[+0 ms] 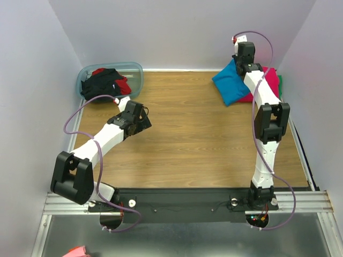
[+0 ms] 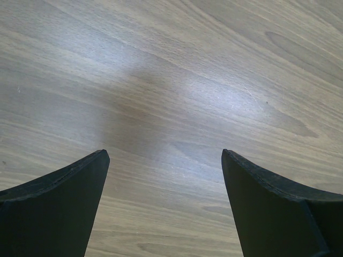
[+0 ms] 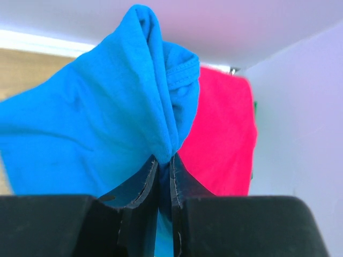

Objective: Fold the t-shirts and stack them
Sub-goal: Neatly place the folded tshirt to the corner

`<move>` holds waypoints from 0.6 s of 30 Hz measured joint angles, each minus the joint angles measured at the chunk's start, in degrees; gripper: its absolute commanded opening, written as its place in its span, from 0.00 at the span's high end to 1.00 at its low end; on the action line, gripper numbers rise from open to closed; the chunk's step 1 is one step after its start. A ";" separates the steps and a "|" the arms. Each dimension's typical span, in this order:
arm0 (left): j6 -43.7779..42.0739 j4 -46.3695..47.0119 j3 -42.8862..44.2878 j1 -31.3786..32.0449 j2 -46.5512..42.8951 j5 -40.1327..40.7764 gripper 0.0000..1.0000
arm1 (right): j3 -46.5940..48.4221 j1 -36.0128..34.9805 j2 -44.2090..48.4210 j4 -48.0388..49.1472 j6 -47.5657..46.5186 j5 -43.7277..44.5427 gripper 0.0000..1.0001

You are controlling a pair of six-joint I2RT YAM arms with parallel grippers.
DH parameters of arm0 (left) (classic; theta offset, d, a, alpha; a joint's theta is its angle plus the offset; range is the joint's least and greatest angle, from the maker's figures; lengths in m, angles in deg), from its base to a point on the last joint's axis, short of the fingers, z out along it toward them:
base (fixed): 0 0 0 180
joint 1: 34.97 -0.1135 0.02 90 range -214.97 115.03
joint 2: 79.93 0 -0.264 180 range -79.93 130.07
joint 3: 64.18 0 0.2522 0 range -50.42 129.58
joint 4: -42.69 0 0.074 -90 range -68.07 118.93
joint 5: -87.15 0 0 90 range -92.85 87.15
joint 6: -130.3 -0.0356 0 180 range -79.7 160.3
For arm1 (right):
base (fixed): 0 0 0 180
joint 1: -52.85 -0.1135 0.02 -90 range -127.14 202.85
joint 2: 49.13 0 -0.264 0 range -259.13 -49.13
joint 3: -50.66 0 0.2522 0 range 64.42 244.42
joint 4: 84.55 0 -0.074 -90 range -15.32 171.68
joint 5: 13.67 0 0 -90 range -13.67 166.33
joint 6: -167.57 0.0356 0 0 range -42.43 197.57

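Observation:
A folded turquoise-blue t-shirt [image 1: 230,83] hangs from my right gripper at the far right of the table, partly over a magenta-pink t-shirt [image 1: 270,80]. My right gripper [image 1: 247,68] is over them and shut on a bunched fold of the turquoise-blue t-shirt [image 3: 107,118]; the magenta-pink t-shirt [image 3: 222,139] shows behind it. Black [image 1: 102,83] and red [image 1: 122,84] t-shirts lie crumpled in the tub at the far left. My left gripper [image 1: 143,124] is open and empty over bare wood, its fingers [image 2: 59,203] wide apart.
A translucent blue-grey plastic tub [image 1: 136,69] stands at the far left corner. White walls close the table at the back and both sides. A green edge [image 1: 280,80] peeks out beside the pink shirt. The wooden table [image 1: 182,134] lies between the arms.

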 measured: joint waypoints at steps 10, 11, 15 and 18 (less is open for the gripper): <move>0.00 -0.07 0.00 -0.74 -0.15 -0.17 0.02 | 3.74 1.14 0.33 -0.15 1.14 -0.15 1.00; 0.00 -0.11 0.00 -0.76 -0.33 -0.20 0.02 | 3.78 1.29 0.33 -0.17 1.36 0.00 1.00; 0.02 -0.13 -0.04 -0.85 -1.84 -0.22 0.02 | 4.55 1.68 0.33 -0.68 1.70 0.11 1.00; 0.07 -0.11 -0.07 -1.01 -3.50 -0.22 0.01 | 5.66 2.12 0.61 -0.96 1.97 0.04 1.00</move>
